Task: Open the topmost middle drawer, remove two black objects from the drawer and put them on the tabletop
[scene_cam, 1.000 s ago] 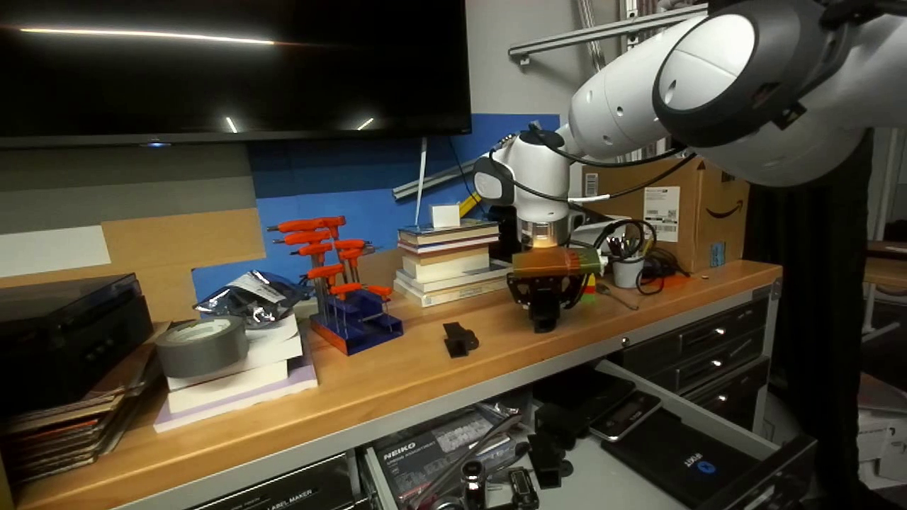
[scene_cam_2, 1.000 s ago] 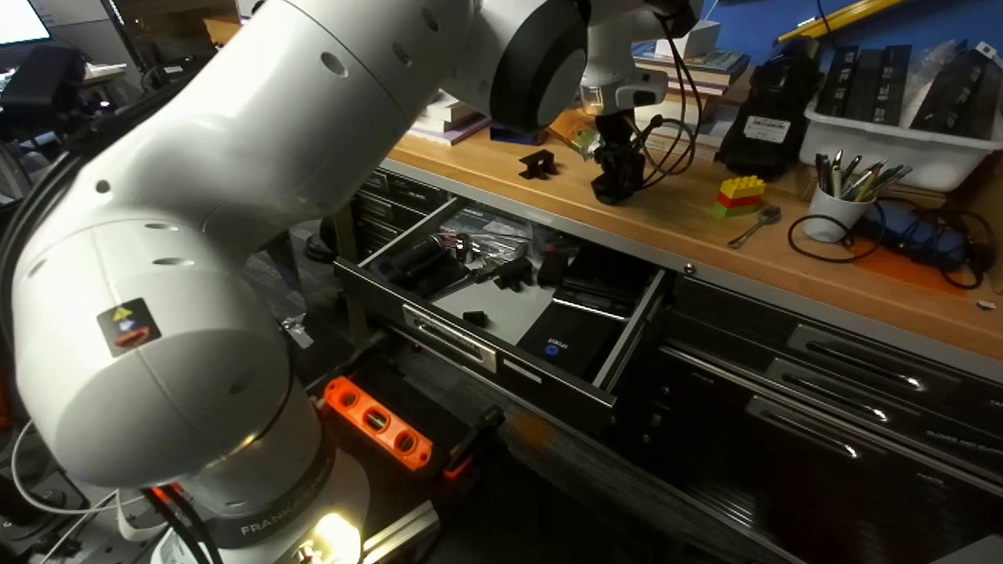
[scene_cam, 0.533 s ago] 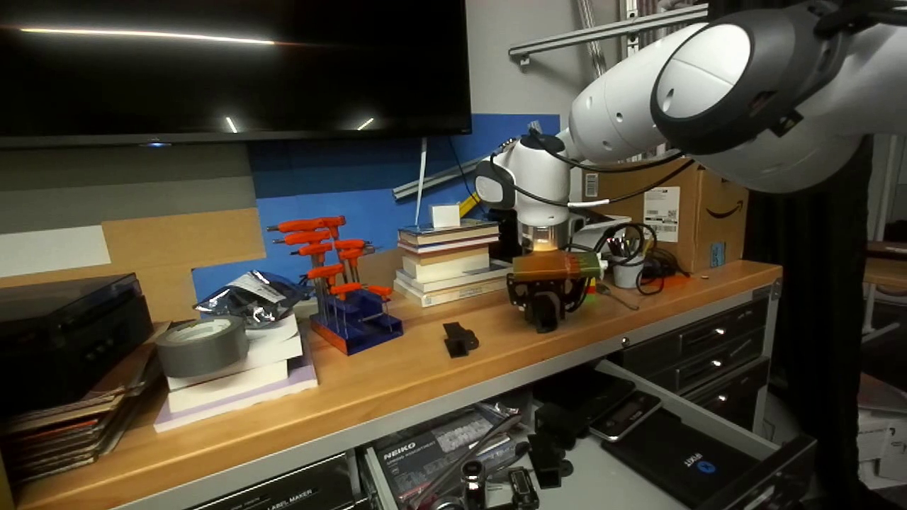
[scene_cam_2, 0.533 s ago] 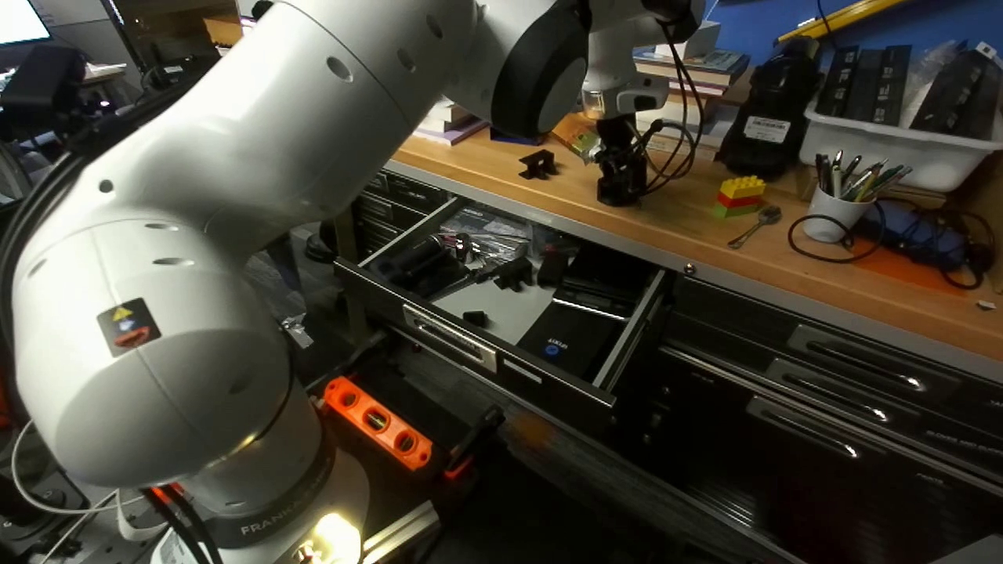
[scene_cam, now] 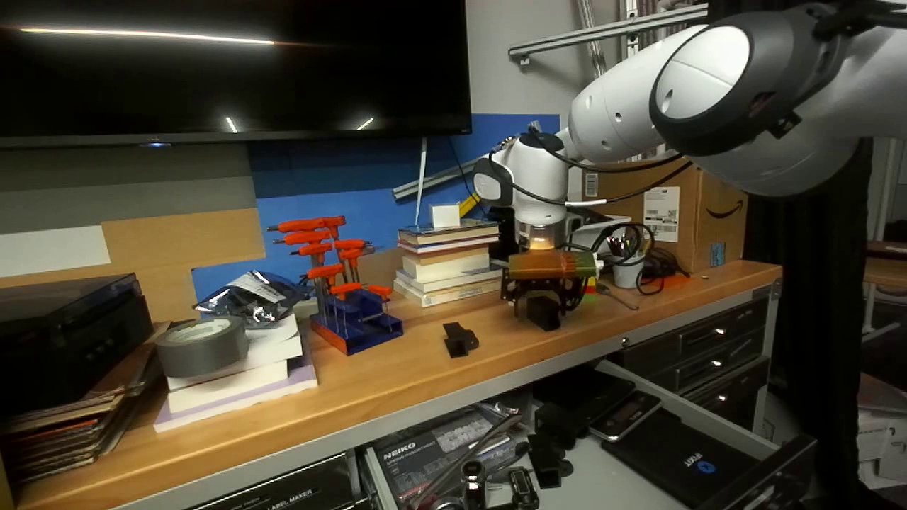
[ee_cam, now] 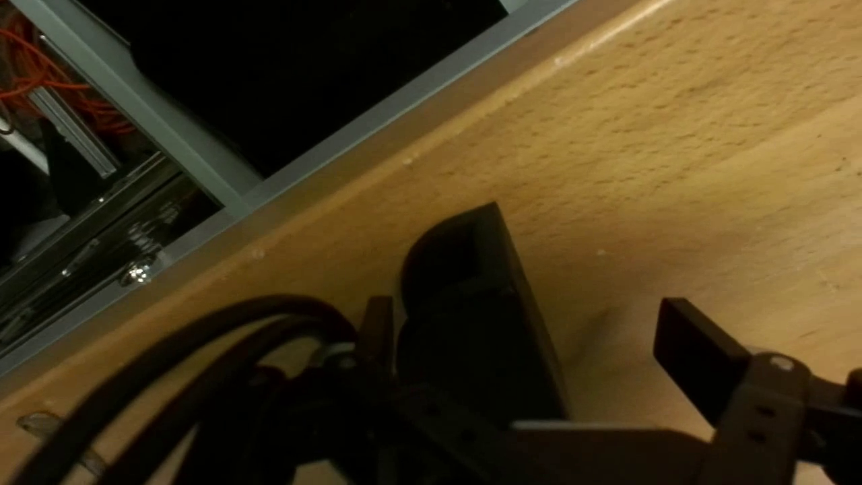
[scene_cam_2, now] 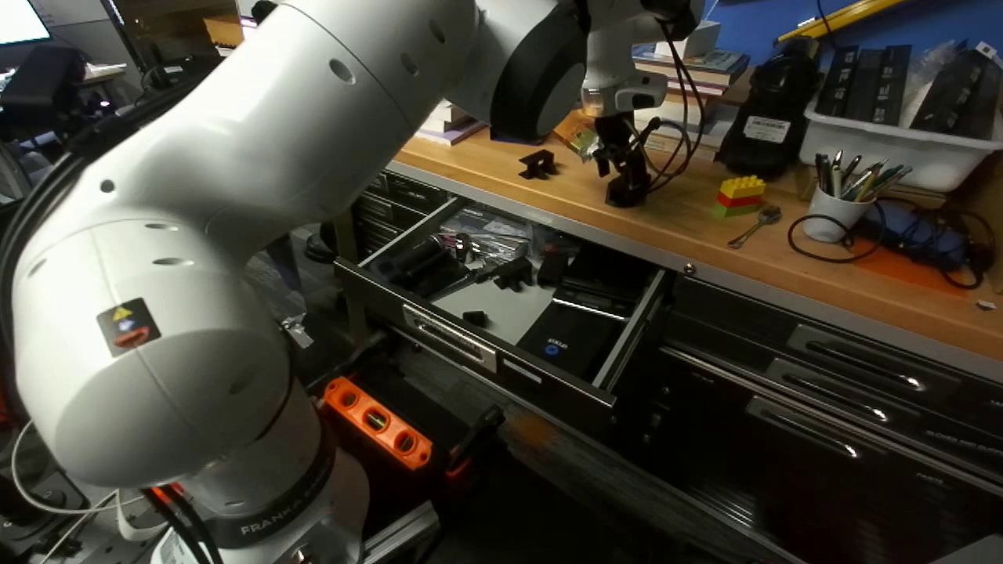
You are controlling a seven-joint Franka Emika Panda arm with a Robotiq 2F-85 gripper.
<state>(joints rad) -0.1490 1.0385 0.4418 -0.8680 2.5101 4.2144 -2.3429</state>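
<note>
Left black piece (scene_cam: 460,340) lying on desk (scene_cam: 397,372); right black piece (ee_cam: 471,337) near front edge, between the jaws of a wide-spread pincer (ee_cam: 532,330).

Wrist view: right black piece closer to the cable-side jaw, clear gap to the other; touching or not, can't tell; pincer parts hide its lower end, cables (ee_cam: 151,367) block desk beside it. Exterior views, left to right: tape (scene_cam: 202,353) on books (scene_cam: 234,388), front edge, left part; hex keys (scene_cam: 326,272) nearer back edge; left black piece between hex keys and pincer, apart from both; book stack (scene_cam: 446,267) toward back edge, close behind pincer; drawer (scene_cam_2: 450,338) pulled out below front edge, more black pieces (scene_cam: 547,460) inside; toy bricks (scene_cam_2: 739,197) and spoon (scene_cam_2: 770,214) right of pincer; pen cup (scene_cam_2: 832,211) farther right; carton (scene_cam: 686,227) by back right corner.
</note>
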